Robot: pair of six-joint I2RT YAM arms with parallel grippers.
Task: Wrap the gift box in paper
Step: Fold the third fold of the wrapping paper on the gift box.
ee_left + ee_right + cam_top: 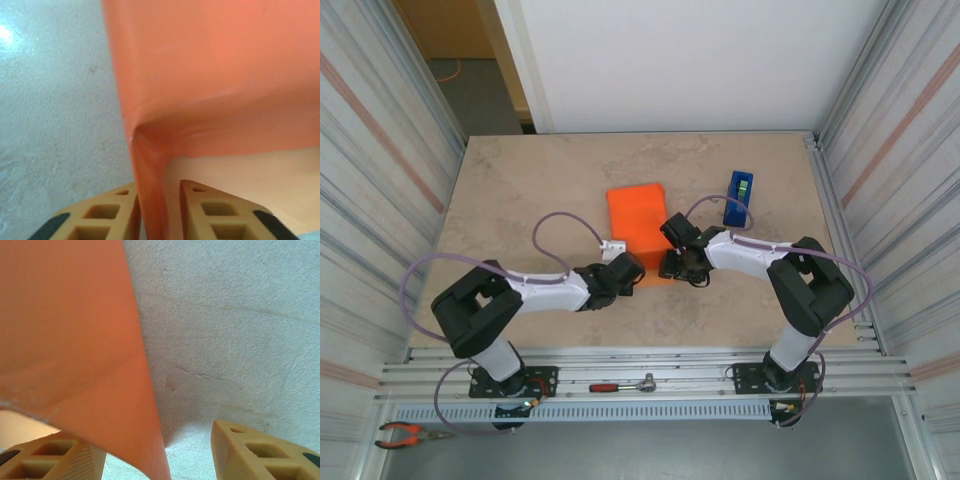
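The gift box lies mid-table as a low orange block, covered by the orange paper. Both grippers meet at its near end. My left gripper comes from the left. In the left wrist view a standing fold of the paper runs between the fingers of the left gripper; it rests on the left pad and a narrow gap shows at the right one. My right gripper comes from the right. The right wrist view shows this gripper part open, a loose paper corner draped over its left finger.
A blue tape dispenser stands right of the box, close behind the right arm. A small white piece sits on the left gripper. A ratchet tool rests on the front rail and pliers lie below left. Corrugated walls flank the table.
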